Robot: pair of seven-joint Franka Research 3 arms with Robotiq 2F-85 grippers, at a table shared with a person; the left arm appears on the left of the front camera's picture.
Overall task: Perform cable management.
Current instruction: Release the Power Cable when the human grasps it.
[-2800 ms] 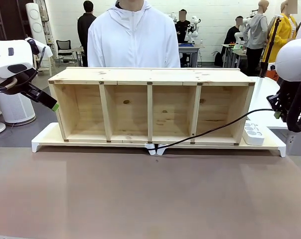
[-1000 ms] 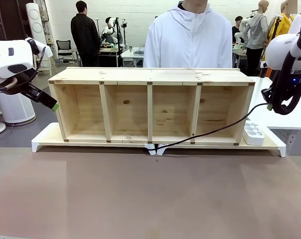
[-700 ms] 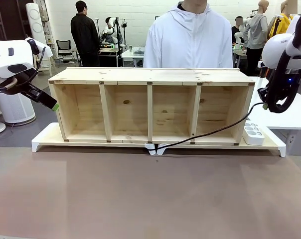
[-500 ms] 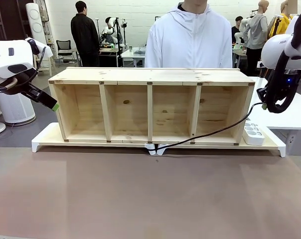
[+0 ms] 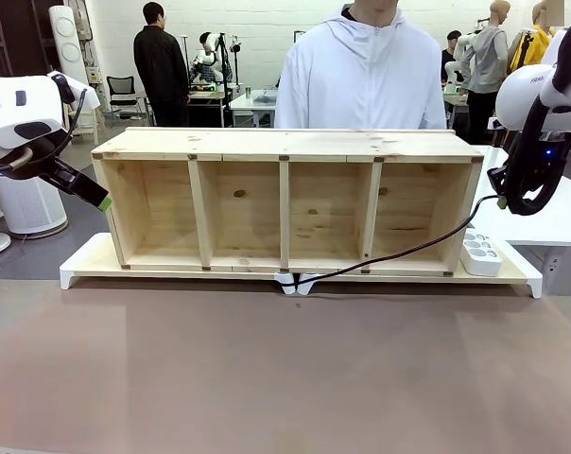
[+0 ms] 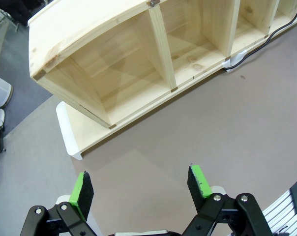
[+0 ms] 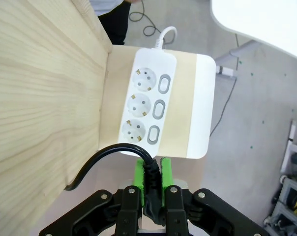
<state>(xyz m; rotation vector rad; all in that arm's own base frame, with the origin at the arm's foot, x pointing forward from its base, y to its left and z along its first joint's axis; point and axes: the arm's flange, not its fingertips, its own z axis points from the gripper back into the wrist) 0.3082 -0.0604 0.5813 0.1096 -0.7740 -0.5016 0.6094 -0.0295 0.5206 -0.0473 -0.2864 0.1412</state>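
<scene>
1. While a person in a white jacket stands behind the wooden shelf, the right gripper hangs off the shelf's right end, clenched on the cable.
2. The cable runs from that grip down past the shelf's right end and along the shelf's front lower edge toward its middle.
3. The power strip lies just beside the shelf's right end, on the white base under the shelf.
4. The left gripper hovers off the shelf's left end, fingers spread wide, grasping nothing.
</scene>
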